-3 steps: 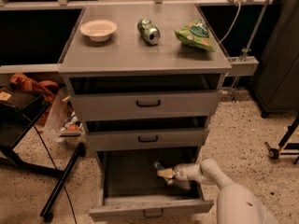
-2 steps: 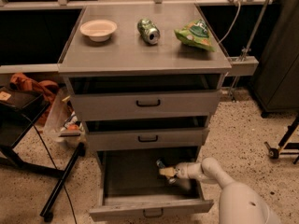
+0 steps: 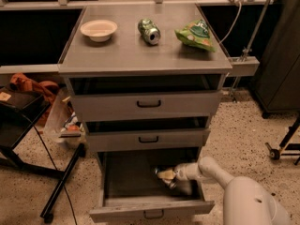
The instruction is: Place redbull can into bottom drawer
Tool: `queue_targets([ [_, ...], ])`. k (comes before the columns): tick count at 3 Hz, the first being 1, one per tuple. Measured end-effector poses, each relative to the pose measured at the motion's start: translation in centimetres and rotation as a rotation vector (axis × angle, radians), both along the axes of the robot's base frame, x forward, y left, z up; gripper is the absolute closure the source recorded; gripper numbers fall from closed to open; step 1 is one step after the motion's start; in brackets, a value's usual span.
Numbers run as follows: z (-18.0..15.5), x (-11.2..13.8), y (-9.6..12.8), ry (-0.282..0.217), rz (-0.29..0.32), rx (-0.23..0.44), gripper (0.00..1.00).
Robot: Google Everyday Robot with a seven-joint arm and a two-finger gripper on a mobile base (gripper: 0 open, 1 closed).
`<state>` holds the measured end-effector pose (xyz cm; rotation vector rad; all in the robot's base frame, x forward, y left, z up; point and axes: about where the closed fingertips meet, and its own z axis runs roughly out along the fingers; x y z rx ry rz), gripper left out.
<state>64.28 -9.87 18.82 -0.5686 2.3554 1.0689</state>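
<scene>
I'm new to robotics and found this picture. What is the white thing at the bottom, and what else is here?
The white shape at lower right is a mobile robot's one arm. Its gripper, the clamp at its tip, is inside the open bottom drawer of a grey cabinet. The single camera looks down at the cabinet's front. On the cabinet top lie a bowl, a green and silver can on its side and a green snack bag. I cannot tell what the gripper holds.

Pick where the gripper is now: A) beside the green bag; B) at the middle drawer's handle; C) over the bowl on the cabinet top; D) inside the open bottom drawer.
D: the gripper sits down inside the pulled-out bottom drawer, toward its right side.
</scene>
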Motion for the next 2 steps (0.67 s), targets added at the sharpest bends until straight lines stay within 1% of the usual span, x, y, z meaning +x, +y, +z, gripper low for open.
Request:
queue_targets([
  [1, -1.40, -1.07, -0.02, -0.012, -0.029, -0.069, 0.00],
  [2, -1.40, -1.07, -0.02, -0.012, -0.029, -0.069, 0.00],
])
